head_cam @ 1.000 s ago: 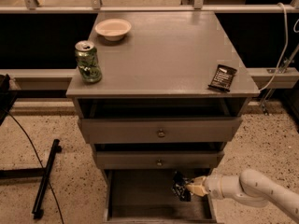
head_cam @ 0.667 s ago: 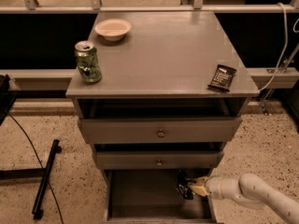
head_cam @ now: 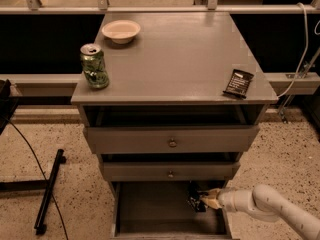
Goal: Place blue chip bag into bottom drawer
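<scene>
Now the gripper (head_cam: 207, 202), reaching in from 3 o'clock, is letting go of the blue chip bag (head_cam: 194, 201) over the bottom drawer (head_cam: 150, 206).

You see little of the bag (head_cam: 195, 202): it sits dark in shadow at the right of the drawer (head_cam: 150, 209). The gripper (head_cam: 208, 202) is right against its right edge, and you cannot tell whether it has hold of it. The arm (head_cam: 272, 211) runs off the lower right corner. The drawer's front is cut by the bottom edge, its back hidden under the middle drawer (head_cam: 170, 171). The print of the packet (head_cam: 238, 83) on the desk (head_cam: 180, 59) is too small to read.
</scene>
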You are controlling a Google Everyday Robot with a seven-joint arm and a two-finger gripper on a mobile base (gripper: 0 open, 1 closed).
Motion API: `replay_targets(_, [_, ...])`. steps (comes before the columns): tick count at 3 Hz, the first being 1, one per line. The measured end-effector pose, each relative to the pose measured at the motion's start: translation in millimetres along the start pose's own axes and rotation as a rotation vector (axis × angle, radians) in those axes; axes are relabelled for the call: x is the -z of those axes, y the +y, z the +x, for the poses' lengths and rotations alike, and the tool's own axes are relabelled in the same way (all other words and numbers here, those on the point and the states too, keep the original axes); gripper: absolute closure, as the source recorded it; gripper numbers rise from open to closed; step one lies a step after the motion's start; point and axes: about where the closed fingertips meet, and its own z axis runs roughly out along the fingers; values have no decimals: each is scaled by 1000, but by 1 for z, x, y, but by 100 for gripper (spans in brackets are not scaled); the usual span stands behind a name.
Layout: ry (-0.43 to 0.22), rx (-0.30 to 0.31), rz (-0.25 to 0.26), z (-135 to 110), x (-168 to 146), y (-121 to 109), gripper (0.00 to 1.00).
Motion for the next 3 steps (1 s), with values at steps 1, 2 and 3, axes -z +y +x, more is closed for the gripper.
replay_targets(1, [-1, 0, -4, 0, -2, 1, 28])
replay_targets(2, [11, 7, -14, 0, -5, 4, 4])
replay_targets(3, [82, 57, 0, 5, 5, 11, 30])
